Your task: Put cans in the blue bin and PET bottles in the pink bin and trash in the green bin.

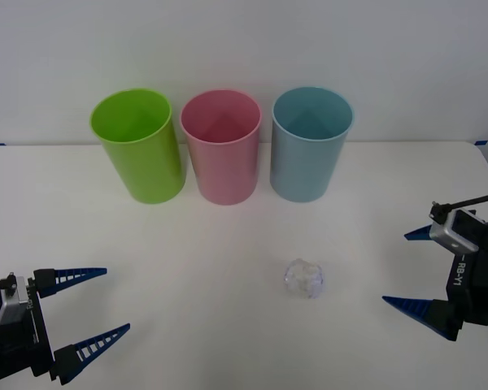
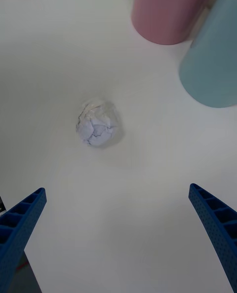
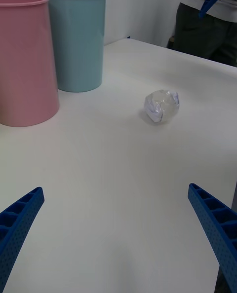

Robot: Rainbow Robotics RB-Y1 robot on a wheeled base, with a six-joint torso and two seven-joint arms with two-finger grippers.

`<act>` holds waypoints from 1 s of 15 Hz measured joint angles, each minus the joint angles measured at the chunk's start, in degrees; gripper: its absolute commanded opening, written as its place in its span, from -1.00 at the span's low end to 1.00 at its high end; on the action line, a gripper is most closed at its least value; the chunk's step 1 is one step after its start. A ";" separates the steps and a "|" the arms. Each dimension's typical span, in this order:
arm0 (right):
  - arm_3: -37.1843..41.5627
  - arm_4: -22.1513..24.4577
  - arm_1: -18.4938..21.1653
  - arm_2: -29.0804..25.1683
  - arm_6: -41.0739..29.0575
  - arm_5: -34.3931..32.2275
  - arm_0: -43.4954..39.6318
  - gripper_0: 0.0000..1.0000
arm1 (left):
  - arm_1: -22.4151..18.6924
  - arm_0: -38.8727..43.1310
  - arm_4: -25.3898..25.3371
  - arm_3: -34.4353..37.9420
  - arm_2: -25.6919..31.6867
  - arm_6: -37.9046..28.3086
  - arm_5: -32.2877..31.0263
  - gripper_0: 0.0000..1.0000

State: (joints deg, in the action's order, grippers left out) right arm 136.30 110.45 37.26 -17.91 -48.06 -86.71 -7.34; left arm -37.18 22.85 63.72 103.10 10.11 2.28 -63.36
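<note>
The right gripper [image 1: 417, 272] hangs near the table's right edge, jaws spread wide and holding nothing; the left gripper [image 1: 88, 314] waits at the near left corner, equally wide. Between them, closer to the right one, the trash [image 1: 303, 279] lies alone on the table [image 1: 228, 325], well short of the far edge where the green bin [image 1: 138, 146], pink bin [image 1: 222, 147] and blue bin [image 1: 310, 144] stand in a row. The ball is light and springy, so a closing finger could nudge it aside, or a slack pinch could let it drop short of the green bin, the farthest cup from the right arm.
</note>
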 measured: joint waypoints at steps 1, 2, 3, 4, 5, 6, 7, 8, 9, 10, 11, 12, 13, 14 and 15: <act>-0.87 1.69 0.01 2.31 -1.06 0.03 1.67 1.00 | 0.00 0.00 0.00 0.00 0.00 0.00 0.00 1.00; -1.97 2.76 -0.03 4.12 -1.53 0.04 2.98 1.00 | 0.00 0.00 0.00 0.00 0.00 0.00 0.00 1.00; -3.49 3.41 -0.13 5.73 -1.79 0.04 4.28 1.00 | 0.00 0.00 0.00 0.00 0.00 0.00 0.00 1.00; -4.93 4.18 -0.18 7.32 -1.99 0.04 5.64 1.00 | 0.00 0.00 0.00 0.00 0.00 0.00 0.00 1.00; -6.05 5.20 -0.40 8.83 -2.10 0.04 6.85 1.00 | 0.00 0.00 0.00 0.00 0.00 0.00 0.00 1.00; -7.01 6.46 -0.88 10.33 -2.12 0.04 7.98 1.00 | 0.00 0.00 0.00 0.00 0.00 0.00 0.00 1.00; -7.67 7.90 -1.48 11.71 -2.12 0.04 8.84 1.00 | 0.00 0.00 0.00 0.00 0.00 0.00 0.00 1.00; -8.36 9.30 -2.14 12.96 -2.12 0.04 9.48 1.00 | 0.00 0.00 0.00 0.00 0.00 0.00 0.00 1.00; -9.04 10.39 -2.87 14.08 -2.12 0.04 9.95 1.00 | 0.00 0.00 0.00 0.00 0.00 0.00 0.00 1.00; -9.81 11.60 -3.59 15.22 -2.12 0.04 10.43 1.00 | 0.00 0.00 0.00 0.00 0.00 0.00 0.00 1.00; -10.66 12.73 -4.36 16.37 -2.12 0.04 10.92 1.00 | 0.00 0.00 0.00 0.00 0.00 0.00 0.00 1.00; -11.53 13.41 -5.15 17.26 -2.07 0.04 11.29 1.00 | 0.00 0.00 0.00 0.00 0.00 0.00 0.00 1.00; -12.37 13.84 -5.74 17.93 -1.92 0.04 11.68 1.00 | 0.00 0.00 0.00 0.00 0.00 0.00 0.00 1.00; -12.97 14.23 -6.03 18.51 -1.81 0.04 12.11 1.00 | 0.00 0.00 0.00 0.00 0.00 0.00 0.00 1.00; -13.59 14.56 -6.19 19.06 -1.75 0.07 12.59 1.00 | 0.00 0.00 0.00 0.00 0.00 0.00 0.00 1.00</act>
State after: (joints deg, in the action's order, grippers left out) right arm 122.71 125.00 31.07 1.15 -49.81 -86.64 5.25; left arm -37.18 22.85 63.72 103.10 10.11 2.29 -63.36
